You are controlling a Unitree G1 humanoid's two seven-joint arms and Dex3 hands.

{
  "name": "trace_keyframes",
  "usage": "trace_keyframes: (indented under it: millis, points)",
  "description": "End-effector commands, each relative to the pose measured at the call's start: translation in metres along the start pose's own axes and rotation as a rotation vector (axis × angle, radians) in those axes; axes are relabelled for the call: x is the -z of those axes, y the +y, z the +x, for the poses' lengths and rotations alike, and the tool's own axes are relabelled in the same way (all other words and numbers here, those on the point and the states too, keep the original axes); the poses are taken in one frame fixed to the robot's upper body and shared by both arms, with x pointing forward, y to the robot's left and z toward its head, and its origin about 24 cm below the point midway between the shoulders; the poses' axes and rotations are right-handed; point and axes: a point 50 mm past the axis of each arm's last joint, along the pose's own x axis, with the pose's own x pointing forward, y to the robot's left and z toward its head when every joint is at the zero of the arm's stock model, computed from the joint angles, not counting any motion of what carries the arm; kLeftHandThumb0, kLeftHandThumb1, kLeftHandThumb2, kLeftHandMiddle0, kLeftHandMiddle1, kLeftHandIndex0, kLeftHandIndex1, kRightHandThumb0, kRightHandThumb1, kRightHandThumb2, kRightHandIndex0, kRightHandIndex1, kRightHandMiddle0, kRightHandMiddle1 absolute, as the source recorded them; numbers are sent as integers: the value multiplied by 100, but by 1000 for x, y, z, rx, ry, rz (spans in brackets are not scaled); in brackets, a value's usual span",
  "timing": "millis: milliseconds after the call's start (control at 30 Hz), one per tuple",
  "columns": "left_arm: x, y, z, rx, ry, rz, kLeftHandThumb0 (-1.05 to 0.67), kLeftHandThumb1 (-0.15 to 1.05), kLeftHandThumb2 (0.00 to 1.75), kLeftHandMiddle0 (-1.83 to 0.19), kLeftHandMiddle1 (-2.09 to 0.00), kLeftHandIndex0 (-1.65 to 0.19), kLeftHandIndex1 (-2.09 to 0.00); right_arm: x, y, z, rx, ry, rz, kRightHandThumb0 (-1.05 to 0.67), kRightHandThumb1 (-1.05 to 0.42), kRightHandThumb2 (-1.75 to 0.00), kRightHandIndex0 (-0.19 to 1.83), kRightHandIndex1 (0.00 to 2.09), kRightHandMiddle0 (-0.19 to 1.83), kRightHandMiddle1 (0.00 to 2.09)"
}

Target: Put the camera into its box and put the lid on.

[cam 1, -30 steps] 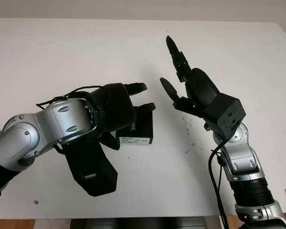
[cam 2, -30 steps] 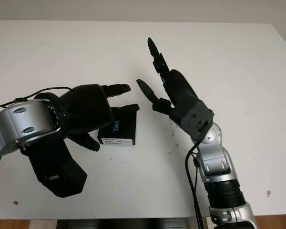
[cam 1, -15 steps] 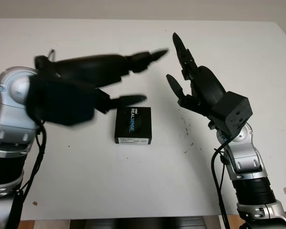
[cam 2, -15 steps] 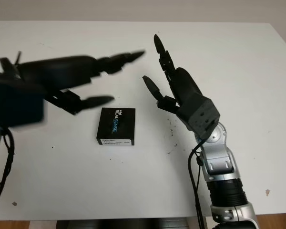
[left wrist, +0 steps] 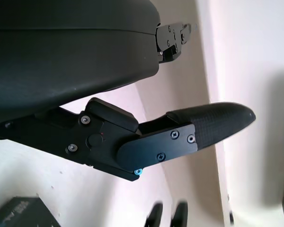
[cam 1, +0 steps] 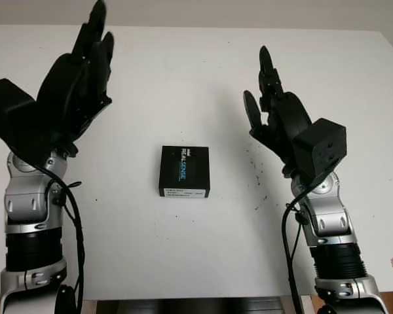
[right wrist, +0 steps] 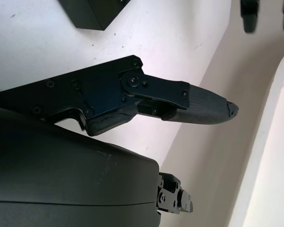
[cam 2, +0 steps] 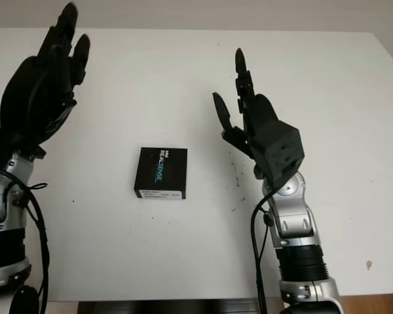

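From the head camera, a small black box point(cam 1: 184, 171) with its lid on, blue lettering on top and a white label on its near side, lies flat mid-way across the white desk point(cam 1: 183, 78), with the left robot hand point(cam 1: 75, 88) and the right robot hand point(cam 1: 278, 121) raised well apart on either side, both released and holding nothing. In the left wrist view a corner of the box point(left wrist: 21, 213) shows on the desk beyond the black fingers point(left wrist: 208, 124). In the right wrist view the box point(right wrist: 92, 12) sits on the desk past the released fingers point(right wrist: 199, 106).

A closed black cardboard box point(cam 1: 184, 172) is set at the middle of a white table point(cam 1: 203, 248); the left hand point(cam 1: 75, 85) and right hand point(cam 1: 275, 118) are raised either side, apart from it.
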Motion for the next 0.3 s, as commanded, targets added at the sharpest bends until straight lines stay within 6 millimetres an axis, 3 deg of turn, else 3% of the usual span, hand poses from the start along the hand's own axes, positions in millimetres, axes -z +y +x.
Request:
trace_keyframes:
  millis: [0,267]
  points:
    - [10,1,-3,-21,6,-37,-86,105,78,19,0,19,0,-1,0,4,16,4,32,-81,-105,-67,-19,0,-19,0]
    - [22,-8,-2,-38,16,-68,-89,105,77,19,0,19,0,7,2,7,27,61,32,-79,-105,-69,-19,0,-19,0]
